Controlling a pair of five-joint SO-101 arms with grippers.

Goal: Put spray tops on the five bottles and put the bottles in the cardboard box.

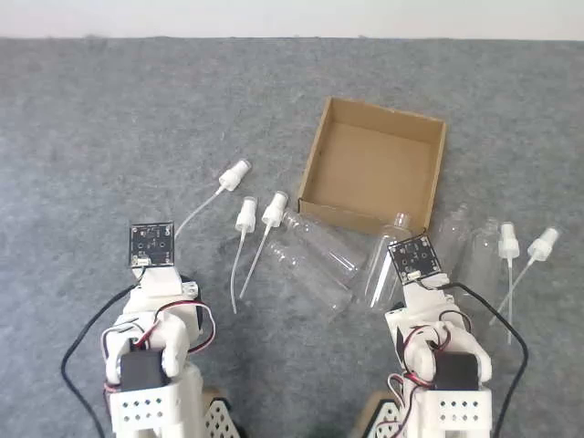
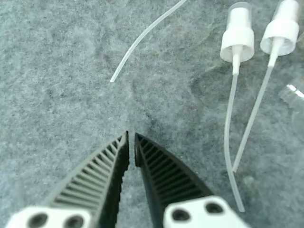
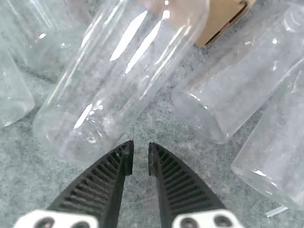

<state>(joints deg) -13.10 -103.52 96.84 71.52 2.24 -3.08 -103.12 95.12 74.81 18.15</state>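
Both arms sit folded low near their bases: my left gripper point(image 2: 131, 137) and right gripper point(image 3: 140, 145) hang just above the table point(image 1: 91, 137), jaws all but closed on nothing. The left faces loose spray tops point(image 2: 236, 40), the right bare bottles point(image 3: 118, 71). Judged progress: none; all five bottles lie uncapped, and the cardboard box point(image 1: 342, 215) beyond them holds nothing.

On the tabletop point(image 1: 91, 137), the cardboard box point(image 1: 379, 169) sits toward the back, right of centre. Two bottles point(image 1: 315, 242) lie side by side just before its front left corner. A third bottle point(image 1: 388, 255) lies with its neck at the front wall, and another pair point(image 1: 479, 255) lies right of that. One spray top point(image 1: 234, 175) lies left of the box, two spray tops point(image 1: 246, 216) lie just left of the first bottles, and two more point(image 1: 544, 244) lie farthest right.
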